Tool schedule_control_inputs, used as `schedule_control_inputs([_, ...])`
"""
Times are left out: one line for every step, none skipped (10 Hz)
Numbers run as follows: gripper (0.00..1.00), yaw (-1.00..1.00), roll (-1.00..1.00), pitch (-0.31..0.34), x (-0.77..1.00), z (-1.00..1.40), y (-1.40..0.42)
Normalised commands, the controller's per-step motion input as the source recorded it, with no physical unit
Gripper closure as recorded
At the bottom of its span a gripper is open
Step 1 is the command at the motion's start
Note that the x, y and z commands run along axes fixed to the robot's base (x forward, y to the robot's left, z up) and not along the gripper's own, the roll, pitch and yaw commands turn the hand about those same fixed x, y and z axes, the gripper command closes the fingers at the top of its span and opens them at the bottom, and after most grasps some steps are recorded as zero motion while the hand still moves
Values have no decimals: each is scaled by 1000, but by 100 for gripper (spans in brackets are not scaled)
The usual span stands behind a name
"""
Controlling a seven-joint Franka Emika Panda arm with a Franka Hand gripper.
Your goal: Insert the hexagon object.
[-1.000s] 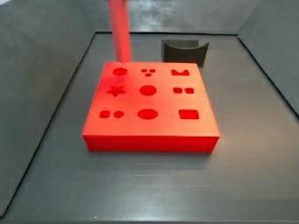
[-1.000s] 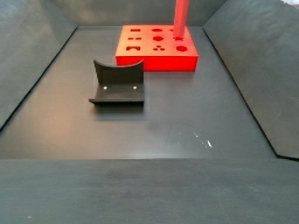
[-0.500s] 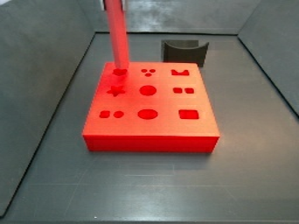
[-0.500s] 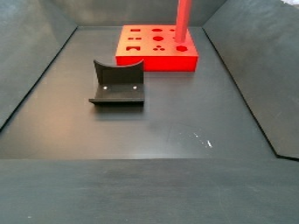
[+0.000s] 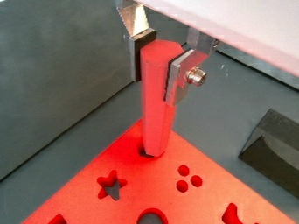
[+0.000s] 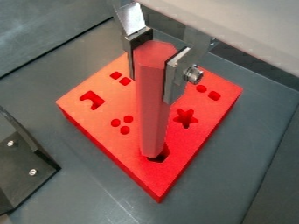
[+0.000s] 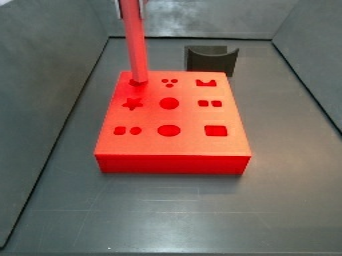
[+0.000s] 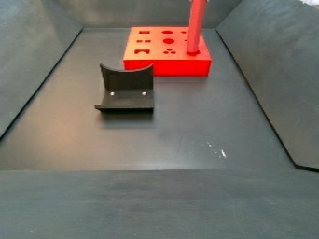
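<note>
In a wrist view the gripper (image 5: 160, 54) hung above a corner of the red block (image 5: 128, 188), its two silver fingers (image 5: 184, 73) closed on the upper end of the red peg (image 5: 158, 105). The peg stood upright, and its lower end hung just over a hole at the block's corner, just beside a star-shaped hole. A dark curved block (image 5: 274, 146) lay on the grey floor (image 5: 59, 96) off to one side.

In a wrist view from the opposite side, the gripper (image 6: 156, 61) again gripped the red peg (image 6: 153, 109) between a finger (image 6: 177, 72) on each flank. The peg's foot was just above the hole at the near corner of the red block (image 6: 111, 105), which showed its other shaped holes across the top. Part of the dark curved block (image 6: 21, 166) showed at the edge.

In a side view the red peg (image 7: 135, 45) rose straight up out of frame from just above the far left corner of the red block (image 7: 170, 125), with the dark curved block (image 7: 210, 59) behind it. Only the tips of the gripper's fingers showed at the top edge of the picture.

In a side view from across the table, the red peg (image 8: 196, 26) stood at the right end of the red block (image 8: 166, 49), far down the floor (image 8: 162, 149). The dark curved block (image 8: 125, 90) lay well apart, nearer the camera. The gripper was out of this picture.
</note>
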Motion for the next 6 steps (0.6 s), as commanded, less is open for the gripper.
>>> schedule_control_inputs([100, 0, 0, -66, 0, -106, 0])
schedule_control_inputs([100, 0, 3, -51, -91, -40, -11])
schedule_control_inputs([100, 0, 0, -63, -117, -69, 0])
schedule_control_inputs([100, 0, 0, -71, -123, -89, 0])
schedule_control_inputs([100, 0, -7, -57, -83, -37, 0])
schedule_control_inputs([100, 0, 0, -40, 0, -43, -31])
